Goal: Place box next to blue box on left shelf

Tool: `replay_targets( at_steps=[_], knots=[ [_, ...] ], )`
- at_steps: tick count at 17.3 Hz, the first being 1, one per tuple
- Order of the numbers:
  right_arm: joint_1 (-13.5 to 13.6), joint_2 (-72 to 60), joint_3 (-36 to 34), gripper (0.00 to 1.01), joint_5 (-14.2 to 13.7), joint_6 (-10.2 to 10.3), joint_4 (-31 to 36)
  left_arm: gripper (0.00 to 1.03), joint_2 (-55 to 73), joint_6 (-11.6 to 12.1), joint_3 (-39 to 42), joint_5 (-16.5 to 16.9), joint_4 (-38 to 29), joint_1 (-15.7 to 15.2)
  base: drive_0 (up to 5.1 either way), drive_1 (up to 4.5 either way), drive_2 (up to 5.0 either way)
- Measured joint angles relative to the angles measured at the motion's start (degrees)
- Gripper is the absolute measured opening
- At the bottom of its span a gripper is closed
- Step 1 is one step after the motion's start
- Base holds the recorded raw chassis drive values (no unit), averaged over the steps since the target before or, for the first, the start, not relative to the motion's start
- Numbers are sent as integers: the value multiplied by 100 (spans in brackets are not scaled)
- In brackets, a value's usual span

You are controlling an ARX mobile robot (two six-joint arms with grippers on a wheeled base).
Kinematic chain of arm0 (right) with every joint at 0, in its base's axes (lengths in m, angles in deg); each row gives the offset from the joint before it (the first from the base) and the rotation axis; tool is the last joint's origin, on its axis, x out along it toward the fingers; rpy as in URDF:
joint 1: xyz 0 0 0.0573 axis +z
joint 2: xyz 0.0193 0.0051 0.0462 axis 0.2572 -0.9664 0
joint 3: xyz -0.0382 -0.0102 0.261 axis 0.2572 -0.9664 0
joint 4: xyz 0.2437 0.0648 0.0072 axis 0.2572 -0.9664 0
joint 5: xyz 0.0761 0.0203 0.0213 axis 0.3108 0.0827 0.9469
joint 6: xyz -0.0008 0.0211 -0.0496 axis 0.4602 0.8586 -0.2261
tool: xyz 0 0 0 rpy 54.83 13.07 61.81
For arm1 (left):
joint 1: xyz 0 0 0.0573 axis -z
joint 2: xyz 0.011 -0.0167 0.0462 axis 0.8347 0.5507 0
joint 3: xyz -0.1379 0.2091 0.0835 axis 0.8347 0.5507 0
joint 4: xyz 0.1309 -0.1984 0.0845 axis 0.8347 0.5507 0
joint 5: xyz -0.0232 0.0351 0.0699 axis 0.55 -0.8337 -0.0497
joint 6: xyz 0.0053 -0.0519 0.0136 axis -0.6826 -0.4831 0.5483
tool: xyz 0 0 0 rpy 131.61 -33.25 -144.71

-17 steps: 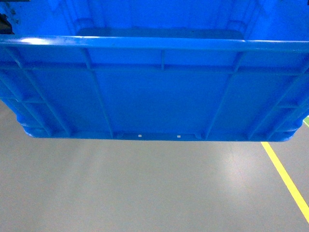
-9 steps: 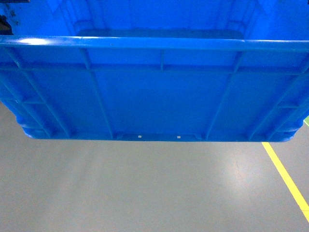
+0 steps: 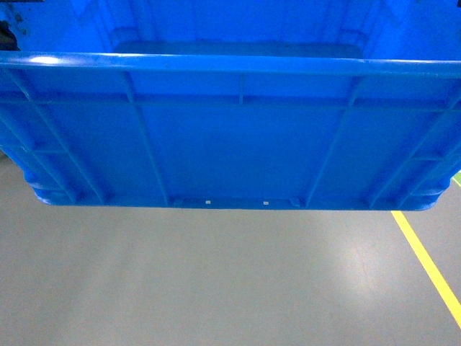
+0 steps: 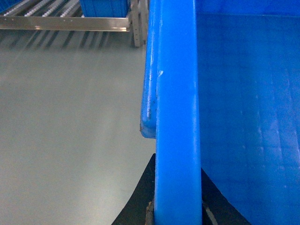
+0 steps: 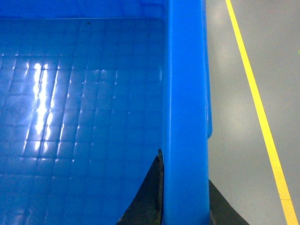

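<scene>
Since a second ago the grey floor (image 3: 216, 281) and its yellow line (image 3: 425, 263) have slid slightly under the large bright-blue ribbed plastic crate (image 3: 230, 144), so the base seems to be travelling, with the crate unshifted in the grip. It hangs level, opening up, long axis across the head view. The left gripper (image 4: 176, 208) and right gripper (image 5: 185, 204) each clamp a short-side rim. The grey roller-rail shelf (image 4: 65, 21), already bearing another blue box (image 4: 104, 7), lies well ahead to the left.

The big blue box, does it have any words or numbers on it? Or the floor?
None: no words or numbers show on the blue crate in any view.
None on the floor; its yellow line is plain.
The roller shelf shows no label either.
</scene>
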Motion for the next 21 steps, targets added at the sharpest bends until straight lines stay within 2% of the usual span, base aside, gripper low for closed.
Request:
replay_targets(
  at_steps=[21],
  knots=[
    [0, 0, 0, 8, -4, -2, 7, 8, 2, -7, 2, 7, -13, 0, -1, 425, -427]
  ],
)
